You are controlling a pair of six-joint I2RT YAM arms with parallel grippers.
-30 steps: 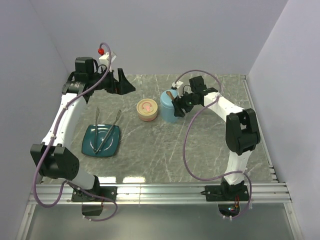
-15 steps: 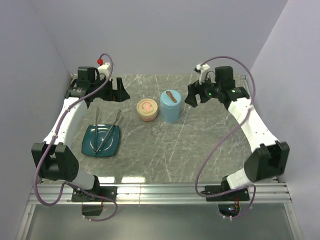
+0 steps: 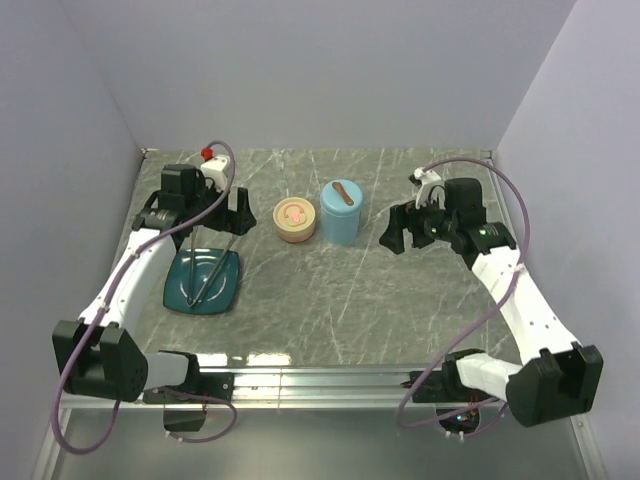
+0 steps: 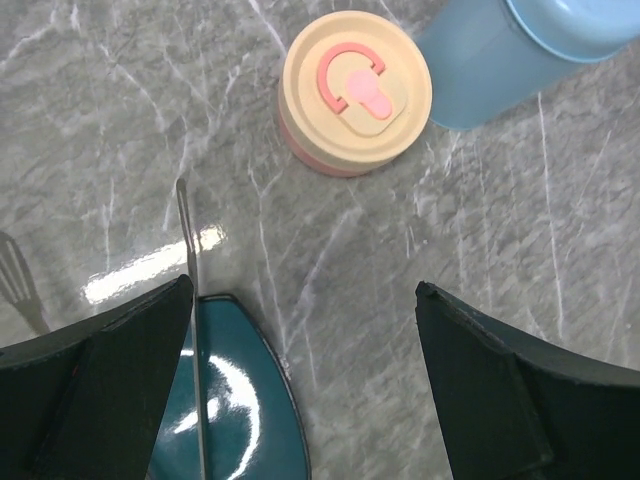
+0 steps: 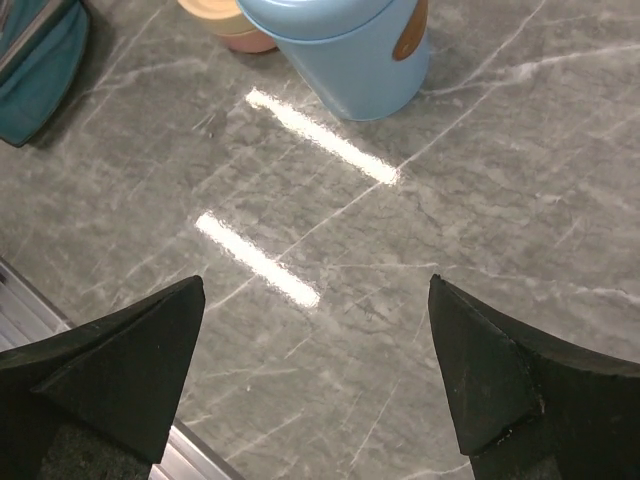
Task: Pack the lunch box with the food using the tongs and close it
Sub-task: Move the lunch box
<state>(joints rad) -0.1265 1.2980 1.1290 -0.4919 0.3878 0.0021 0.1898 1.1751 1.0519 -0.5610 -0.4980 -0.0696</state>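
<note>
1. Plainly, the left hand (image 4: pixel 302 300) hung with its jaws spread wide and nothing between them, above the far rim of the plate (image 4: pixel 245 420). One arm of the tongs (image 4: pixel 189 290) ran just inside its left finger.
2. The right hand (image 5: pixel 316 300) was likewise released and empty, over bare bench (image 5: pixel 480 200) and apart from the blue canister (image 5: pixel 340 50).
3. The tongs lay across the dark teal plate, joined end toward the near side. Both thin arms reached past the far rim toward the bench.
4. By their look, the tongs would be light, stiff lengthwise, springy across, and slick on the glossy plate. Pinched by one arm, they would probably skate or twist. The better hold seemed to be across both arms near mid-length, where the rim props them up, leaving the tips free.
5. No food showed on the plate or the bench. It was probably inside the lidded beige tub (image 4: pixel 355 90) or the blue canister, though the lids hid any proof.
6. The plate rim sat directly under the tongs and could catch a low finger. The tub stood near the left hand's right side, with the canister just beside it; whether the two touched could not be told.
</note>
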